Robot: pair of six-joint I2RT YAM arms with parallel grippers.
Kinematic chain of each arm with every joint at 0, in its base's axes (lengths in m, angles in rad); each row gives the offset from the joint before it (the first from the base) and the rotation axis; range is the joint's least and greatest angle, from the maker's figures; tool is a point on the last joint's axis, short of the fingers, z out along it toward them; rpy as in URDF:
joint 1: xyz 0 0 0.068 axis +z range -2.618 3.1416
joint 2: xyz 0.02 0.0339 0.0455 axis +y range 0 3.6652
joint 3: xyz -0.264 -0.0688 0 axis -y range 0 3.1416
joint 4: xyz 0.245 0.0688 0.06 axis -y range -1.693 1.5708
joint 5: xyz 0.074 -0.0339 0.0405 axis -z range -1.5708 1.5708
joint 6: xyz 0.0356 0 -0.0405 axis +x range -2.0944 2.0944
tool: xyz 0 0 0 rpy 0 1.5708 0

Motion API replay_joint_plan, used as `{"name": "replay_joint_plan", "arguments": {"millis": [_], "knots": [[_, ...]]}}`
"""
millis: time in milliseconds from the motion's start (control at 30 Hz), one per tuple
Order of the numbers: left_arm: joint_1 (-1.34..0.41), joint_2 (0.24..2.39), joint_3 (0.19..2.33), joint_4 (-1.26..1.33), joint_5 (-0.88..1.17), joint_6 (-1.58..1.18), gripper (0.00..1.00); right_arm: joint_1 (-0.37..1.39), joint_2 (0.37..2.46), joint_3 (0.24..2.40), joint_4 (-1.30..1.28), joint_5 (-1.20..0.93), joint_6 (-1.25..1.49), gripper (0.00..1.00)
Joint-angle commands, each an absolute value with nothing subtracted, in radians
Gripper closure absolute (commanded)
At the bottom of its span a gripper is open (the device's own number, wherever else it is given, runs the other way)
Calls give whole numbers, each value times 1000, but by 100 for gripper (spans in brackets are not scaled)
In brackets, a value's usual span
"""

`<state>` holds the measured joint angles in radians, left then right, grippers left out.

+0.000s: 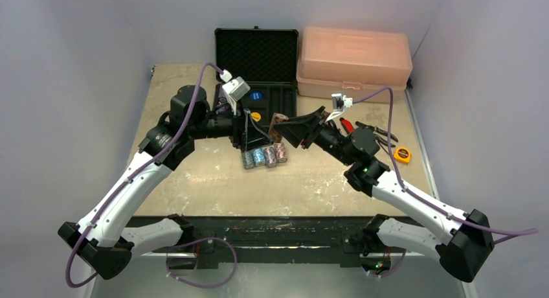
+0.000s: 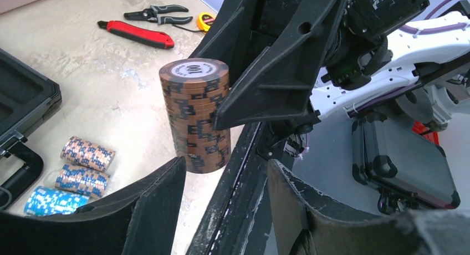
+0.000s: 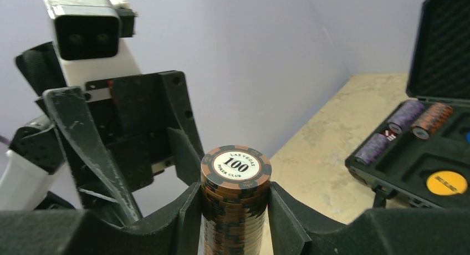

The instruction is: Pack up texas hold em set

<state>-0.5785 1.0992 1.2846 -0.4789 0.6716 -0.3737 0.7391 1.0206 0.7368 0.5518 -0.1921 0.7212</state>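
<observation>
My right gripper [image 3: 234,202] is clamped on a tall brown chip stack [image 3: 235,172], and both wrist cameras show its top face, marked 100. The left wrist camera shows the stack's side too, pressed by a black finger of the right gripper. My left gripper [image 2: 224,174] stands spread wide just short of the stack, holding nothing. Past it, loose chip rolls [image 2: 77,177] lie on the table [image 2: 111,83], with a red knife [image 2: 136,35], pliers [image 2: 158,12] and a tape measure [image 2: 206,20] beyond. Only the overhead view shows the open black case [image 1: 256,58] whole, beside the pink box [image 1: 353,61] at the far edge.
</observation>
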Motion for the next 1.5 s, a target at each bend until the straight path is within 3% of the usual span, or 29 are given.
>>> {"name": "replay_joint_plan", "arguments": {"millis": [0, 533, 733, 1200, 1467], "knots": [[-580, 1052, 1253, -390, 723, -356, 44, 738, 1011, 769, 769, -289, 737, 100], [-570, 1043, 1226, -364, 722, -377, 26, 737, 1072, 776, 888, -411, 816, 100], [-567, 1051, 1218, -361, 718, -381, 26, 737, 1081, 773, 921, -413, 835, 100], [-568, 1056, 1203, -347, 695, -395, 36, 738, 1095, 765, 949, -391, 910, 100], [-568, 1066, 1202, -335, 710, -409, 34, 739, 1107, 753, 972, -372, 933, 100]]}}
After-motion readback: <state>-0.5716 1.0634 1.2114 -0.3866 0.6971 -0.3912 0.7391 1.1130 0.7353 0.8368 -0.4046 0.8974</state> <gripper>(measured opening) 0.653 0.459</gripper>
